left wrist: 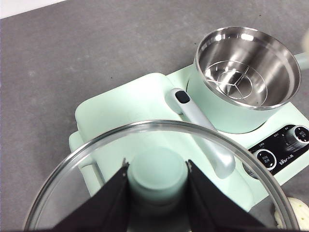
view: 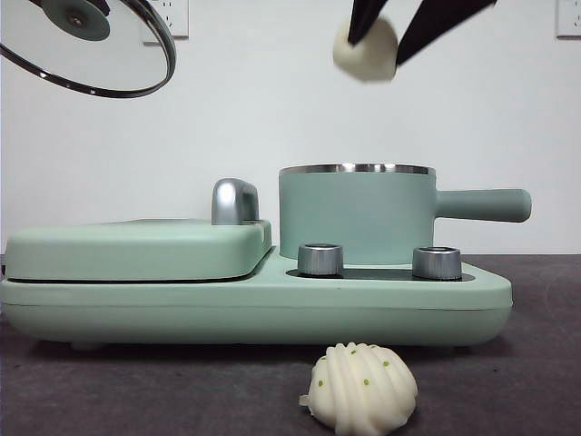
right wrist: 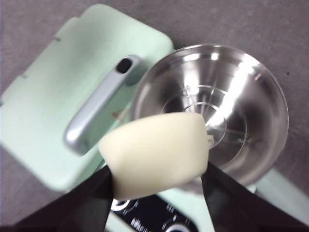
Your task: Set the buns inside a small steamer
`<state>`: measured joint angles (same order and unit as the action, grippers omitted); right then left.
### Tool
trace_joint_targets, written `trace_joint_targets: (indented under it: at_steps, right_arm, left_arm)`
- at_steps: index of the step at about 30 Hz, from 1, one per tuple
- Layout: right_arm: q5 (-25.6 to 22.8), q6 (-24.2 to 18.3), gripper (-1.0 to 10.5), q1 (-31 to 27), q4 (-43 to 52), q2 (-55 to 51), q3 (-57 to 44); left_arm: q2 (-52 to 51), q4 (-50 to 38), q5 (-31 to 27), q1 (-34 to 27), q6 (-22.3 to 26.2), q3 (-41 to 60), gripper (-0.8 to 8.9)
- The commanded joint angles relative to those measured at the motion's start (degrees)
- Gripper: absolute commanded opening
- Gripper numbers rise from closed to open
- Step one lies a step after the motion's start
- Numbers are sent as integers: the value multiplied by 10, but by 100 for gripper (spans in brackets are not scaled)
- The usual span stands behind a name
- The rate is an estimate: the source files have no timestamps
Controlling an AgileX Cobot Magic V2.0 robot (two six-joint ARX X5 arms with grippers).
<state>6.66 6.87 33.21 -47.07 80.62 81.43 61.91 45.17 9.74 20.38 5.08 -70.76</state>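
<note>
Mint green small steamer (view: 356, 213), open and empty, stands on the cooker base (view: 254, 304) beside the flat grill lid (view: 136, 247). Glass lid (view: 86, 45): raised well above the grill lid, knob clamped in the left gripper (left wrist: 157, 181). Smooth bun (view: 365, 50): pinched in the right gripper (right wrist: 157, 181) above the steamer; ridged bun (view: 361, 389): on the table before the base.

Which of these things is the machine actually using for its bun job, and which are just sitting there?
In use:
- smooth white pillow-shaped bun, in the right gripper
- ridged white bun with green specks, on the table
- mint green round pot with steel rim
- glass lid with green knob, held up by the left gripper

Just sitting there:
- flat mint green grill lid
- two steel dials
</note>
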Motion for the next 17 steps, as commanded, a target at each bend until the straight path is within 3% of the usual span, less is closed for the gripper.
trace_joint_targets:
  at_steps: [1,17]
  right_arm:
    - [13,-17,262,-11,17,45,19]
    - [15,-55,262,-40,55,243,113]
  left_arm:
    - [0,-14,2,2,-2,-10,10]
    - [0,-15,2,2,0,-10,10]
